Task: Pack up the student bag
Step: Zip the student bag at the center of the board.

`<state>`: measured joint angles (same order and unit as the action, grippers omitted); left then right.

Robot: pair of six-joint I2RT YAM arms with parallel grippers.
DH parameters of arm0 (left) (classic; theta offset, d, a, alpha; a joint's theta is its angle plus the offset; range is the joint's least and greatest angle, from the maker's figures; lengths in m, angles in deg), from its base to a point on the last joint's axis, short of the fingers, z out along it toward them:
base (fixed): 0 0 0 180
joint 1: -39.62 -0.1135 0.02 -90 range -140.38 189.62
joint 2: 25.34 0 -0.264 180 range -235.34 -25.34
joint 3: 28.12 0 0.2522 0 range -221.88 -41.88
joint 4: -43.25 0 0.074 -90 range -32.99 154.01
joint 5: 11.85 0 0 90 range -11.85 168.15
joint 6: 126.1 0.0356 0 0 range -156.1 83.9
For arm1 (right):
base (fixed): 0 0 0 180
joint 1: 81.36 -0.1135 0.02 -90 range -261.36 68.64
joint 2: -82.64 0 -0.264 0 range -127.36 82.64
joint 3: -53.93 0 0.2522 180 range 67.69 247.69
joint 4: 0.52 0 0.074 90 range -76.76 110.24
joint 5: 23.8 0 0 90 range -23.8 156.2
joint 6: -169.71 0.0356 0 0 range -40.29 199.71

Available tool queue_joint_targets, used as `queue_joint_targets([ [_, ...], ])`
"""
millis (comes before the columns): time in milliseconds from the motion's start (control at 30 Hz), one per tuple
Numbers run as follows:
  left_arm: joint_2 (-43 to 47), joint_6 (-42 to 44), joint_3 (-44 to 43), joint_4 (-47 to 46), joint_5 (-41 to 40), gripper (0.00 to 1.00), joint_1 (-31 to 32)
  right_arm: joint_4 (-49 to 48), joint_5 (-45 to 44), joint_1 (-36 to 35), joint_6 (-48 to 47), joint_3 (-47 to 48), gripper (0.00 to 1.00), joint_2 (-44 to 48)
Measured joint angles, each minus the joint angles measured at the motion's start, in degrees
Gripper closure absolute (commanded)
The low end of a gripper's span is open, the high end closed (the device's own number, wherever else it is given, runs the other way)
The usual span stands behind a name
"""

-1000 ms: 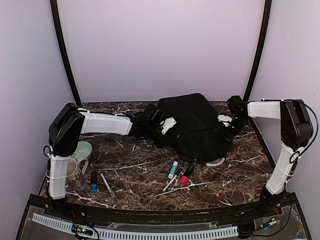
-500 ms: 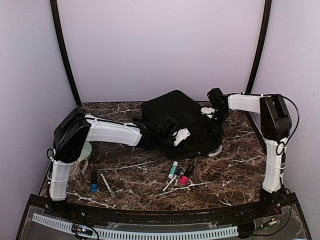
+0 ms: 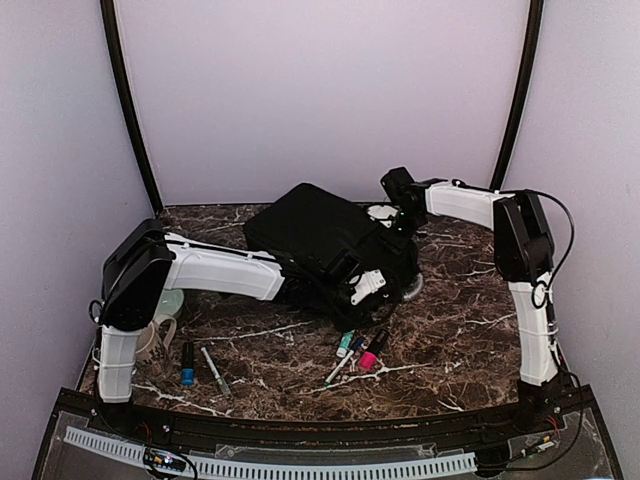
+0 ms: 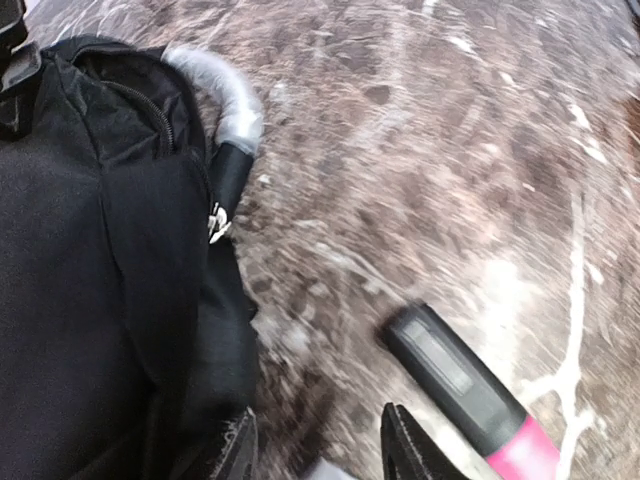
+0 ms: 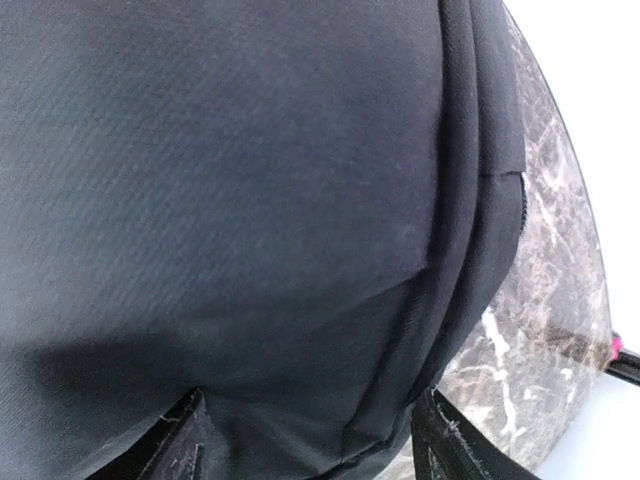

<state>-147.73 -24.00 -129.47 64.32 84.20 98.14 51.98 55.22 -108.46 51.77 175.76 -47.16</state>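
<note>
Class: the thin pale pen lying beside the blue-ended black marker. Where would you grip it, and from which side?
I would grip the thin pale pen mid-barrel, coming from straight above and closing across its width. It lies flat and slanted on the dark marble table, so its ends offer little, and the blue-ended black marker lies apart on its left, leaving room.

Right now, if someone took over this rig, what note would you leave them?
Left gripper: fingers apart with marble showing between them, beside the student bag at its near edge.
Right gripper: fingers either side of bag fabric at the far end; grip unclear.
The bag lies mid-table, with no opening visible.
Done: nothing seen packed.
Left: the markers in front of the bag and the blue-capped marker by the mug lie loose.
</note>
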Motion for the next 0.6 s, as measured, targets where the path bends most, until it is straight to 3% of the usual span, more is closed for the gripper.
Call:
queue_joint_targets([
  [133,6.3,1.9,2.7,4.0,0.7,0.54,0.5,0.7,3.9,-0.6,1.4,-5.2,0.28,6.1],
  [367,20.3,7.6,5.2,8.0,-3.0,0.44,0.6,-1.0,12.5,-1.3,5.0,-18.1,0.28,29.4],
  [500,21.5,13.2,5.2,9.1,-7.3,0.41,0.6,-3.8,17.4,-0.3,7.5,-26.6,0.28,39.9],
  [600,18.8,17.6,4.8,10.6,-10.6,0.40,0.6,-5.4,21.1,1.4,9.0,-33.5,0.16,45.7],
])
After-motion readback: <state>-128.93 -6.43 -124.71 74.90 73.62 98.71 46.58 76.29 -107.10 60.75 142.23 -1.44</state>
